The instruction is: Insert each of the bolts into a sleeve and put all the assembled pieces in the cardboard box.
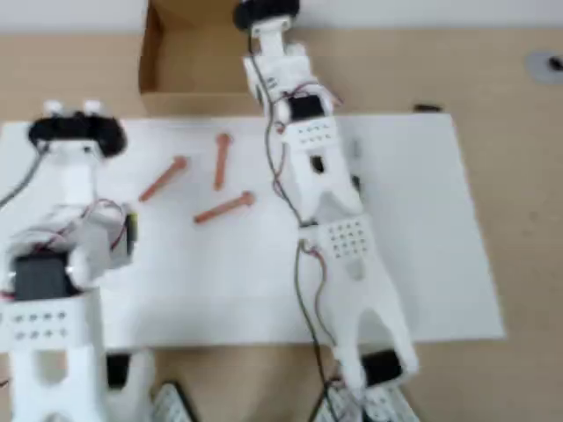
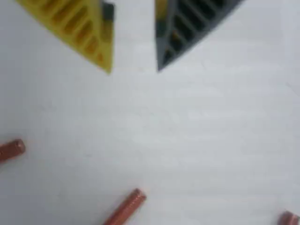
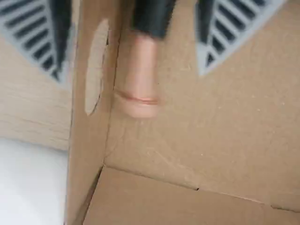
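Three orange bolts lie loose on the white sheet [image 1: 422,220]: one [image 1: 164,178] at the left, one [image 1: 221,161] behind it, one [image 1: 224,208] nearer the front. My left gripper [image 2: 134,70] hangs open over bare sheet, its yellow and grey fingers apart, with bolt ends [image 2: 125,208] [image 2: 10,150] just beyond it. The right arm stretches to the cardboard box [image 1: 176,61]. Its gripper [image 3: 131,75] is open inside the box. Between the grey fingers, touching neither tip, hangs an orange bolt [image 3: 139,79] in a black sleeve [image 3: 152,14].
The box's right wall [image 3: 91,117] has an oval hand slot and stands close to one right finger. The right arm [image 1: 339,237] crosses the middle of the sheet from front to back. A small dark object [image 1: 427,108] lies on the wooden table behind the sheet.
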You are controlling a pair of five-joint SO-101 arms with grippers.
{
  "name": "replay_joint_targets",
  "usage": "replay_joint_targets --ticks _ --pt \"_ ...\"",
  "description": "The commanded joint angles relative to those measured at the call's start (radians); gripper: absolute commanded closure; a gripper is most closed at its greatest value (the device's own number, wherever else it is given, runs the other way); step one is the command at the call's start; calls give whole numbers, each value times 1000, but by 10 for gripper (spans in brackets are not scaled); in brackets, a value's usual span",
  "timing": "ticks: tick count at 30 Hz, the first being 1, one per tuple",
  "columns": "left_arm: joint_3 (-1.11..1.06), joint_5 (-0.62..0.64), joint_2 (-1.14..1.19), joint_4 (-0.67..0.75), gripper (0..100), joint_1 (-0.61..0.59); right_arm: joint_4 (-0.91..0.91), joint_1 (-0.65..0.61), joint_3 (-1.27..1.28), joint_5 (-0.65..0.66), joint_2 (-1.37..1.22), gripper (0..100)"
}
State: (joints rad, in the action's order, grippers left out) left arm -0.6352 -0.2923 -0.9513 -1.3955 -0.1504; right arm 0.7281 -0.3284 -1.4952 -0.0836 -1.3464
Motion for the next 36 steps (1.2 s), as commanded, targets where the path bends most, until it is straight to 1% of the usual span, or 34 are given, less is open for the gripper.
replay_joint_targets --ticks 1,5,7,9,12,14,16,18,21,24,26,28,36 --pt "-25 -15 -50 -2 926 -3 41 10 -105 3 19 772" --pt "-23 -12 -61 5 925 -2 133 8 -177 2 31 773" --pt "2 -11 -54 3 925 35 167 12 -176 2 84 774" --pt "9 -11 -54 5 923 107 218 18 -174 2 165 774" --pt "12 -35 -53 15 876 242 342 27 -174 2 308 774" --pt "5 -61 -50 89 836 296 450 36 -174 2 415 774" --pt "12 -58 -16 173 820 296 574 61 -173 2 516 774" --pt "35 -58 68 229 822 269 698 88 -173 2 602 774" --pt "123 -58 262 279 822 181 865 153 -173 5 702 774" --pt "296 -58 490 279 822 81 990 228 -173 6 780 774" --pt "443 -63 631 222 822 29 1045 269 -171 8 822 774" --pt "617 -75 769 127 822 -8 1060 311 -171 8 855 774" --pt "1264 -218 1260 -261 822 -120 1060 429 -166 8 934 774"
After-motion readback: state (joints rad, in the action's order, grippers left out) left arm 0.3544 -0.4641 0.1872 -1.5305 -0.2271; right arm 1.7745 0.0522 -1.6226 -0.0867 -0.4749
